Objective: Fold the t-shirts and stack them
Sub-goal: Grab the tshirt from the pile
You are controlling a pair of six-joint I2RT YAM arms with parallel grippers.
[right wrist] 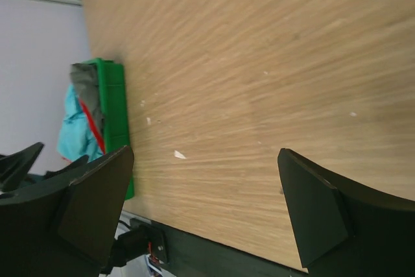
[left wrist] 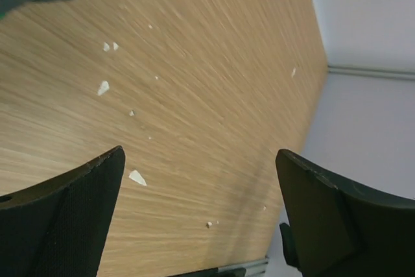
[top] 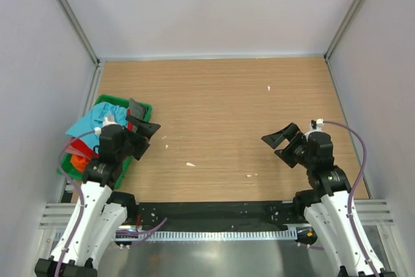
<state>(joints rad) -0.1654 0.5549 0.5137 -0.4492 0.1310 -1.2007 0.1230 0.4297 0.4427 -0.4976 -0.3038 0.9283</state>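
T-shirts (top: 91,124) in tray (top: 110,100), left tool (top: 144,137) and right tool (top: 282,146) spread, above table (top: 227,108)

the table (top: 220,108) is wood with thin lines, not shiny. the tray (top: 113,100) is smooth green plastic. the blue t-shirt (top: 87,124) is soft, crumpled cloth. the left gripper (left wrist: 200,154) has dull black fingers (left wrist: 58,225).
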